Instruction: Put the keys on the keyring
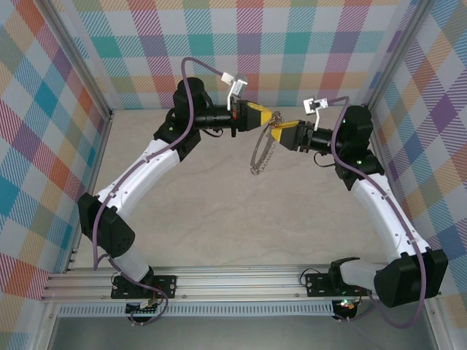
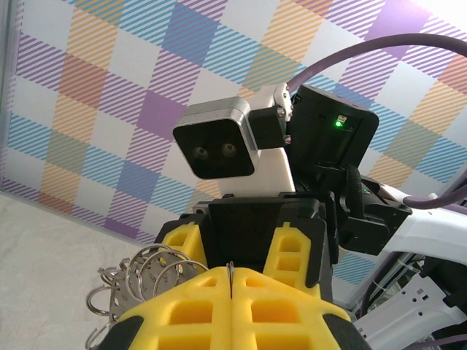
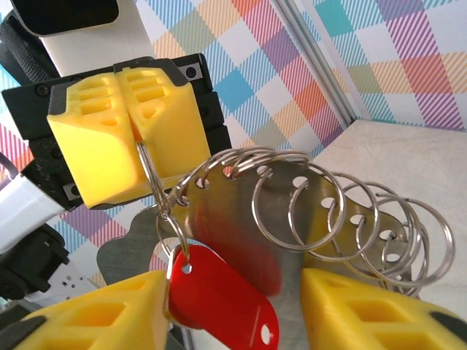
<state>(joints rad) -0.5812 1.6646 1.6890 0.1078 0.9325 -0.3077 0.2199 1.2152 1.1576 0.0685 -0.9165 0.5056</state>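
The keyring [image 3: 241, 219] is a grey metal plate edged with several split-ring loops, and it dangles between the two arms [image 1: 260, 153]. My left gripper [image 3: 139, 138] is shut on one thin loop of it, and the wire shows pinched between the yellow pads [image 2: 230, 281]. The keys' red oval tag [image 3: 219, 299] hangs by a small ring that seems hooked on that same loop. The silver key is mostly hidden behind the tag. My right gripper [image 3: 233, 310] stands open around the tag, which leans on its left finger [image 3: 87, 313].
Both grippers meet high above the beige table [image 1: 219, 219] near the back wall. Plaid walls enclose three sides. The right wrist camera block [image 2: 219, 149] faces my left gripper closely.
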